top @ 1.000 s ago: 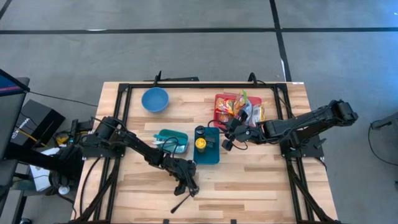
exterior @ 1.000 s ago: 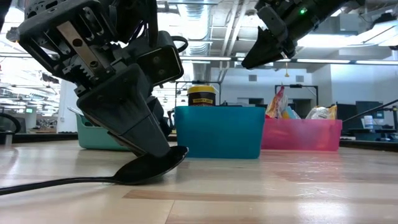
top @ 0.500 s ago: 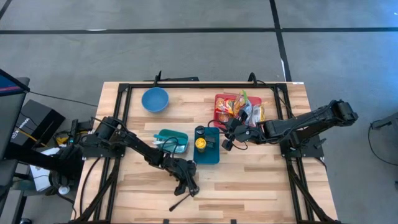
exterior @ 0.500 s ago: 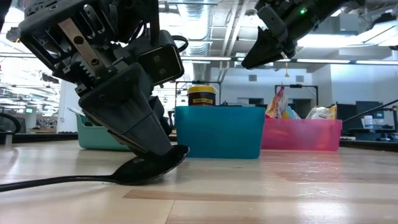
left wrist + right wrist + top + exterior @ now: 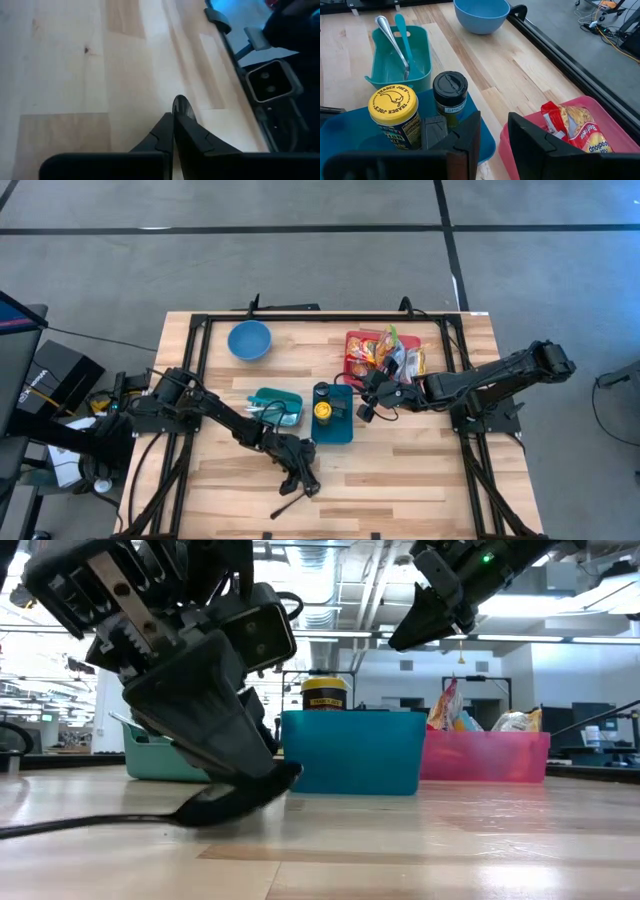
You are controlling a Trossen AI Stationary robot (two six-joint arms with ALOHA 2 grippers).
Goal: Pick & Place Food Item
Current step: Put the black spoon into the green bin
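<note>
Left gripper (image 5: 303, 482) clenched on black spoon (image 5: 289, 506), lower centre of worktop (image 5: 420, 480). Right gripper (image 5: 367, 404) released, hovering beside pink tray (image 5: 352, 338). Advice: lift spoon level, grip firm.

My counter (image 5: 400, 470) is pale planked wood, smooth with a soft sheen, framed by matt black metal rails (image 5: 200, 350). My left pincer (image 5: 305, 484) — dark matt plastic — pinches a glossy black spoon (image 5: 235, 800). The blue bin (image 5: 350, 752), teal bin (image 5: 402, 55) and pink bin (image 5: 490, 755) look like smooth moulded plastic; the blue bowl (image 5: 481, 15) likewise. A shiny metal spoon (image 5: 390, 37) lies in the teal bin. Snack packets (image 5: 575, 127) are crinkled, glossy foil — jar lids (image 5: 392, 102) look satin.
</note>
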